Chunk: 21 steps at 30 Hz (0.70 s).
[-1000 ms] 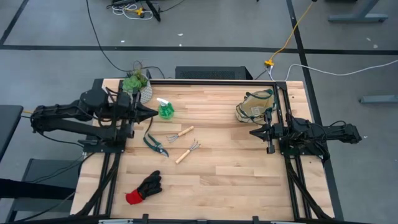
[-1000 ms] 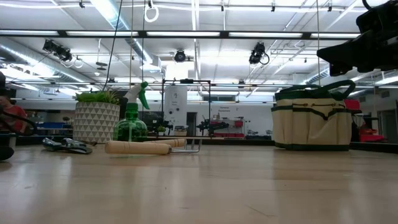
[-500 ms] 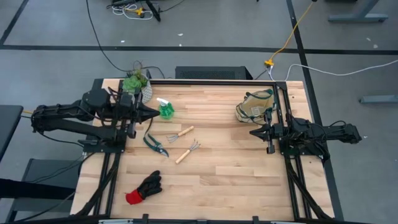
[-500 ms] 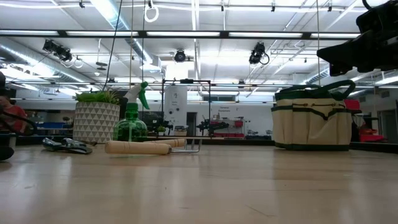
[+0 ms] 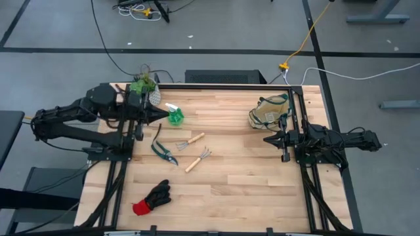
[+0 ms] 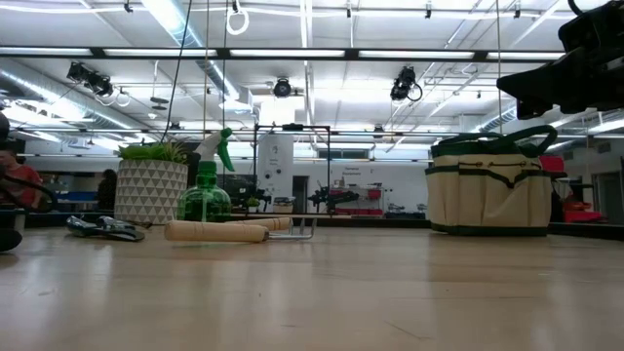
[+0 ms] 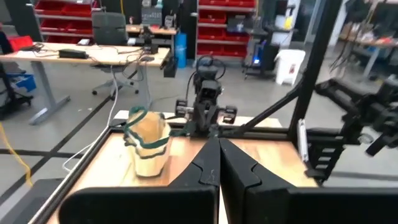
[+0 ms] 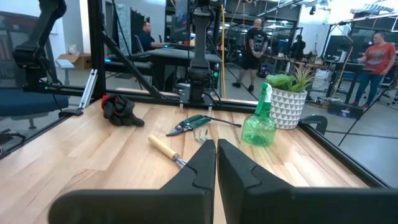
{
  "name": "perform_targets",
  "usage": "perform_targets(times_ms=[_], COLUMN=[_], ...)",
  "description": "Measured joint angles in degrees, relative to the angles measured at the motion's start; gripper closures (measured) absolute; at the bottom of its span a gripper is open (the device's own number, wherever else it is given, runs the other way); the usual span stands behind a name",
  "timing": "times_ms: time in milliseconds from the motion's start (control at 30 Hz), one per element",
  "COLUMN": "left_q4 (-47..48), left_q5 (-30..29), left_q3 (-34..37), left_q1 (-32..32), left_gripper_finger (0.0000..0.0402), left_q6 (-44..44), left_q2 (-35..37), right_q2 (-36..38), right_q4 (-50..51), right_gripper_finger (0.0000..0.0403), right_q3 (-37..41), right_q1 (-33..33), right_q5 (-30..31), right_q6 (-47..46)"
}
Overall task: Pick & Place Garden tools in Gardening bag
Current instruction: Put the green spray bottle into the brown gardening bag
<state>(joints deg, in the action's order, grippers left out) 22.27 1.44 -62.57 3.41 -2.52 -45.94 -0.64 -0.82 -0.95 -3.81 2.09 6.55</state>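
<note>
On the table lie a green spray bottle [image 5: 174, 116], dark-handled pruning shears [image 5: 164, 151], a wooden-handled fork [image 5: 190, 141], a wooden-handled rake [image 5: 197, 159] and a black glove with a red cuff [image 5: 152, 198]. The beige gardening bag [image 5: 269, 113] with green trim stands upright at the far right. My left gripper [image 5: 163, 117] hangs shut in the air, just left of the spray bottle, pointing toward the table's right. My right gripper [image 5: 266, 139] is shut near the bag, pointing toward the table's left. Both hold nothing.
A leafy plant in a white pot [image 5: 144, 88] stands at the far left corner, behind the spray bottle. Black frame rails [image 5: 298, 118] run along the table's left and right sides. Bare wood [image 5: 243, 177] stretches between the tools and the bag. People stand in the room beyond.
My left arm has risen a little, lifting its shut gripper higher beside the spray bottle. The tools, the bag and my right arm have kept still.
</note>
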Motion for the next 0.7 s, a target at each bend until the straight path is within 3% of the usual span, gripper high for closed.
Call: perform_targets(times_ms=[433, 700], left_q4=[2.4, 8.8], left_q5=[14.2, 19.5], left_q3=[-1.6, -1.6], left_q1=[12.4, 21.3], left_gripper_finger=[0.0401, 0.04], left_q6=[2.5, 5.6], left_q2=[-4.7, -8.1], right_q2=[0.0, 0.0], right_q4=[0.0, 0.0], right_gripper_finger=[0.0382, 0.0382], right_q3=[0.0, 0.0], right_q1=[0.0, 0.0], right_q5=[0.0, 0.0], right_q6=[0.0, 0.0])
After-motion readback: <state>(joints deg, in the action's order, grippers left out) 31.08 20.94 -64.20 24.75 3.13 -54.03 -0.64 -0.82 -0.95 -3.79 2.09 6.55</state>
